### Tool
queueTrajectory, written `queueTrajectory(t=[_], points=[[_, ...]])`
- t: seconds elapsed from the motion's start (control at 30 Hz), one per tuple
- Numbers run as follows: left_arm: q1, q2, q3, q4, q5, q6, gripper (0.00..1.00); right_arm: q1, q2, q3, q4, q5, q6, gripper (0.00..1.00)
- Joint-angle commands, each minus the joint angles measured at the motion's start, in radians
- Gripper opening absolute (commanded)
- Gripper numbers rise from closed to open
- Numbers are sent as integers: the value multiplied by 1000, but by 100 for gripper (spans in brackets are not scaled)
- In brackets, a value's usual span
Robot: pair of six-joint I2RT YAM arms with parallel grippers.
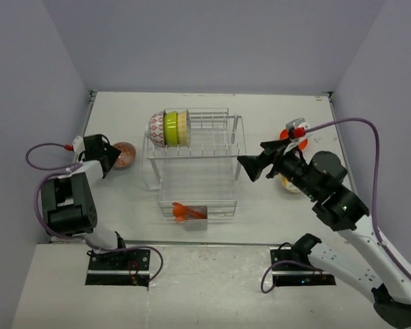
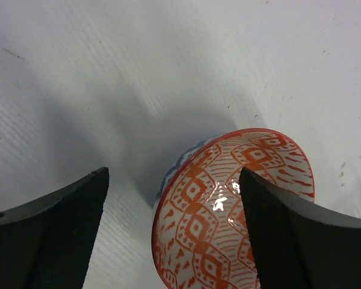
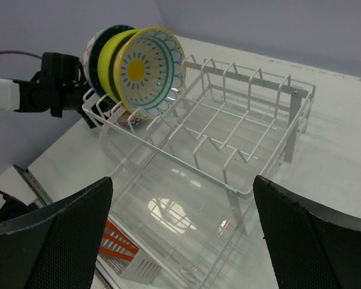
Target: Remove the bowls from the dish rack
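The white wire dish rack [image 1: 198,161] stands mid-table. Three bowls stand on edge at the left end of its upper shelf: red-patterned [image 1: 156,128], lime green [image 1: 170,127] and cream-yellow [image 1: 183,127]. The right wrist view shows the rack [image 3: 240,138], the cream-yellow bowl [image 3: 149,71] and the lime green bowl [image 3: 111,57]. My left gripper [image 1: 109,156] is open over an orange-red patterned bowl [image 2: 228,211] on the table, left of the rack; a blue rim shows under it. One finger [image 2: 289,235] lies over the bowl's inside. My right gripper [image 1: 247,168] is open and empty by the rack's right side.
Orange utensils [image 1: 185,212] lie in the rack's front holder. A plain orange bowl [image 1: 294,134] and a pale bowl [image 1: 288,183] sit on the table to the right, partly hidden by my right arm. Grey walls close in the left, back and right sides.
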Motion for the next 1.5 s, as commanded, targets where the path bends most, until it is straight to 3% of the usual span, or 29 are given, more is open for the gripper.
queueTrajectory(t=[0.0,0.03,0.13,0.27,0.37,0.4,0.47,0.57,0.6,0.73,0.93,1.2,1.33,1.47], points=[[1,-95,28,-64,-62,-37,93,-28,108,62,65,-69,84,99],[3,-115,42,-100,-66,-41,100,-38,133,73,74,-136,95,99],[3,-227,119,-270,-66,-25,100,-98,233,116,138,-282,171,99],[1,-542,202,-419,-34,49,100,-178,401,235,213,-497,297,99],[1,-766,220,-448,-6,152,100,-189,536,285,258,-652,374,88],[1,-847,223,-462,23,209,100,-189,590,297,323,-716,415,79],[1,-907,205,-418,122,311,100,-190,639,320,382,-761,446,69],[-21,-965,199,-504,91,371,100,-187,714,348,419,-819,478,57],[-32,-981,183,-508,114,391,100,-187,728,355,421,-829,478,52],[-69,-1090,102,-459,184,426,100,-174,808,397,437,-869,481,47],[-218,-1183,-4,-471,-48,471,100,-138,866,453,401,-875,437,45],[-223,-1190,-13,-465,-38,466,100,-77,937,550,304,-827,357,41],[-223,-1199,-15,-468,-46,465,100,-75,946,552,287,-742,354,31],[-223,-1221,-18,-465,-47,463,100,-75,966,550,304,-729,371,28]])
